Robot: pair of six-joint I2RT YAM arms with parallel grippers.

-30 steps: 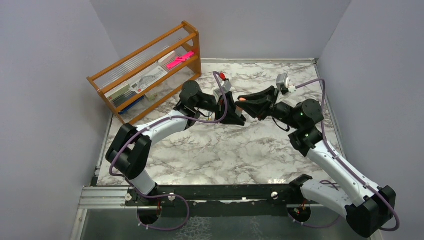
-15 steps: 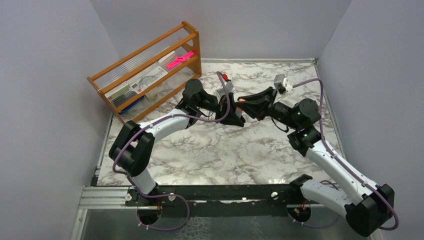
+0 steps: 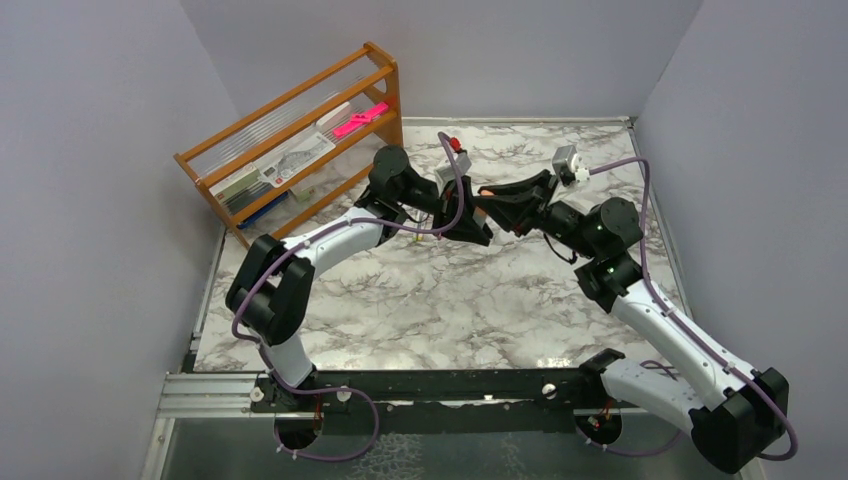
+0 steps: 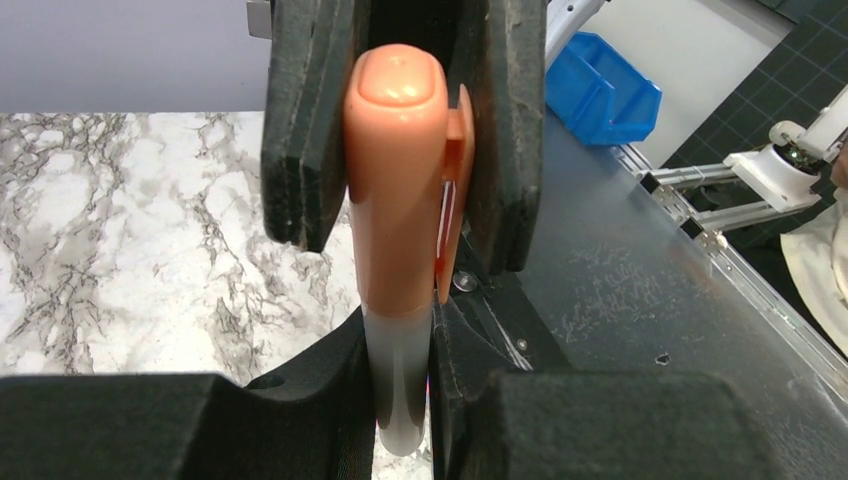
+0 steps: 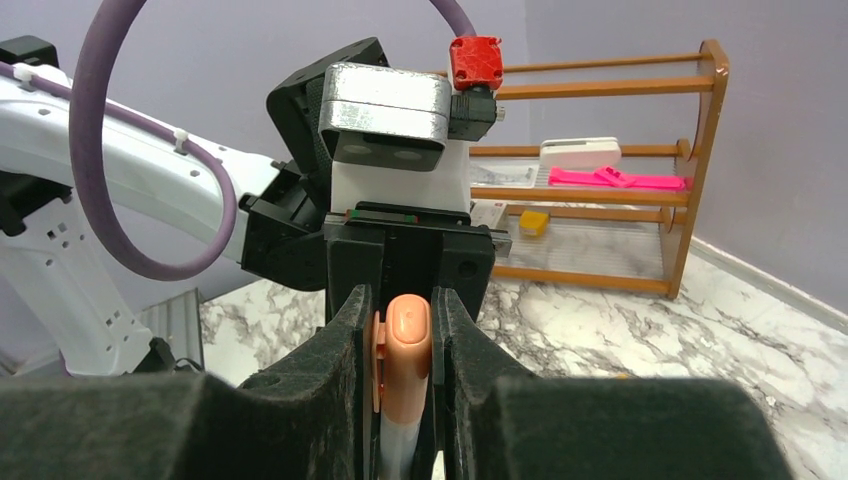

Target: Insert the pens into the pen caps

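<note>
**Top view:** left gripper [image 3: 472, 228] and right gripper [image 3: 492, 203] meet tip to tip above the marble table [image 3: 430, 310]. A speck of orange-pink pen cap [image 3: 484, 192] shows between them.

**Left wrist view:** the left gripper is clamped on the pale pen [image 4: 398, 390]. The cap sits over the pen's end, pinched by the right gripper.

**Right wrist view:** the cap is nipped between the right gripper's pads.

**Handling, as we judge it:** we should push straight along the pen's axis with both grips firm until the cap seats.

A robotics lab test cell: a marble-patterned worktop [image 3: 440, 300] is boxed in by plain grey panel walls [image 3: 100, 200], with a slotted aluminium rail [image 3: 200, 395] along its near edge beside the white-and-black left arm [image 3: 330, 240] and right arm [image 3: 680, 340]. A blue plastic parts bin [image 4: 600, 90] stands outside (left wrist view).
</note>
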